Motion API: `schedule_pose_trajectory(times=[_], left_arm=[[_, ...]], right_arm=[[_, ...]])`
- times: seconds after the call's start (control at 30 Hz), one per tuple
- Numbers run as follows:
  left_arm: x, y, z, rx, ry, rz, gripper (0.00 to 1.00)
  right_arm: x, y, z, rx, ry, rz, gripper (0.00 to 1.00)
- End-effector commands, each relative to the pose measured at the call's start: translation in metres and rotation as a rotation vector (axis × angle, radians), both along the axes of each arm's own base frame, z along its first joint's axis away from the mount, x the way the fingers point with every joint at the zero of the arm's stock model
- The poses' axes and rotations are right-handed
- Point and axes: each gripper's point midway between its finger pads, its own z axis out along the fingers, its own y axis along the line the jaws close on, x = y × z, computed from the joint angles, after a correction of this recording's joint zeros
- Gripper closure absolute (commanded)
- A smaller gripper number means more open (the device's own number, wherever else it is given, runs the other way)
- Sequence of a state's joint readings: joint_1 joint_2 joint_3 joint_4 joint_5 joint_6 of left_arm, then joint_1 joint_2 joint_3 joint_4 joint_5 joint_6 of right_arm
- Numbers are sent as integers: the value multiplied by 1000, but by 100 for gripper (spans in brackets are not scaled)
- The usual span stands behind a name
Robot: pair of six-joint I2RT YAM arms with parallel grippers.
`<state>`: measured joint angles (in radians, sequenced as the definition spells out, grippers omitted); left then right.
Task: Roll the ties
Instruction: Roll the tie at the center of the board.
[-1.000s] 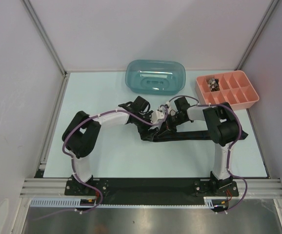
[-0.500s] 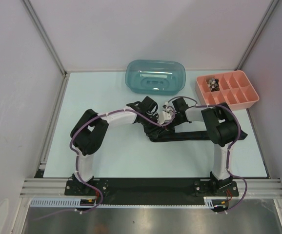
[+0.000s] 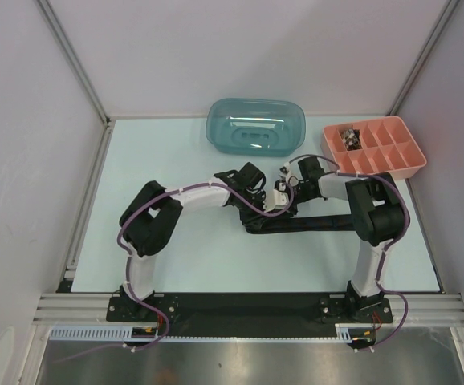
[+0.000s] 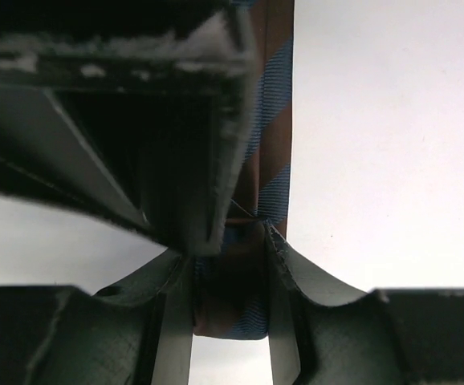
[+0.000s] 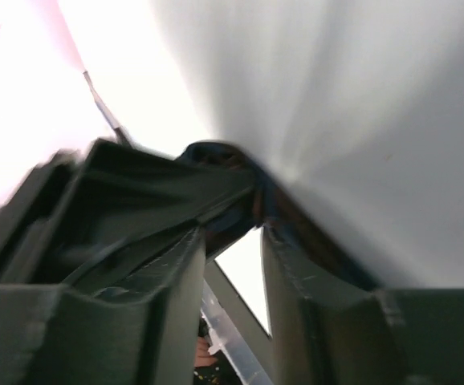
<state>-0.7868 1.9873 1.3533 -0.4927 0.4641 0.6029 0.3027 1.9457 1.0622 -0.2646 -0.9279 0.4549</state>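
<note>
Jaws of left gripper point(image 4: 228, 258) pinch striped tie point(image 4: 270, 120).

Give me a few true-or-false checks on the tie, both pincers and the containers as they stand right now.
1. The left pincer is closed on the tie. True.
2. The tie lies inside the teal bin. False: it lies stretched out on the table, nearer the arms than the bin.
3. The right pincer is clamped shut. False: its fingers stand apart, with a light gap showing between them.
4. In the left wrist view the tie shows blue and brown stripes. True.
5. Every compartment of the pink tray is empty. False: the far left corner compartment holds small items.
</note>
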Motion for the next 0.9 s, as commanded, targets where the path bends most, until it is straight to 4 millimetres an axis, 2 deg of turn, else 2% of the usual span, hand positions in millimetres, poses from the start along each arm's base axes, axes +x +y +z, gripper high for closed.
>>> schedule_pose_trajectory(times=[0.0,0.2,0.27,0.4,0.6,0.63,0.73,0.77,0.87], left_arm=[[-22,14,-25,99,82,-39,65],[-21,14,-25,99,75,-47,65],[-21,13,-25,96,75,-50,65],[-22,13,-26,96,77,-54,65],[-22,13,-26,98,81,-58,66],[-22,13,-25,95,80,-60,65],[-22,13,-23,91,77,-62,65],[-23,13,-24,91,79,-63,65],[-23,13,-22,85,79,-63,65]], right_arm=[[-7,9,43,114,-68,44,56],[-16,21,31,138,-41,63,54],[-20,26,21,140,-17,70,55],[-10,37,14,188,-32,55,53],[-12,51,5,177,-29,76,54],[-13,51,1,164,-25,78,57],[-16,48,-13,110,-23,93,72],[-21,43,-21,76,-4,104,75],[-22,35,-34,18,-5,110,85]])
